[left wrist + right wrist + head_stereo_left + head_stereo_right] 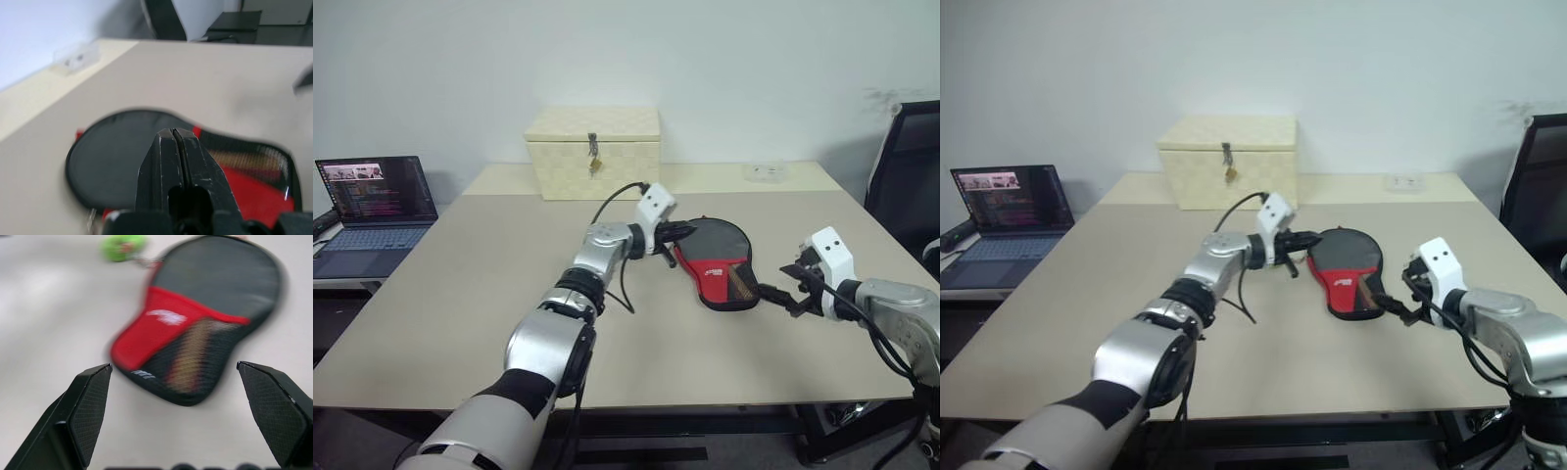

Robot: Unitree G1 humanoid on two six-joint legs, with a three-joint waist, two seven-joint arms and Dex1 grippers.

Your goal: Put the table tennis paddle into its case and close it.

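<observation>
On the table [460, 294] lies the case [717, 262], with the paddle's pale handle showing through its mesh pocket. Left gripper [690, 231] is pinched shut, empty, by the far edge. Right gripper [785, 286] gapes wide nearby. Zipping probably comes next.

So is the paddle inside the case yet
Inside: the paddle's pale handle shows through the mesh pocket of the case, lying flat on the table.

Bright, even indoor light with soft shadows; the case [195, 328] looks motion-blurred in the right wrist view.
</observation>
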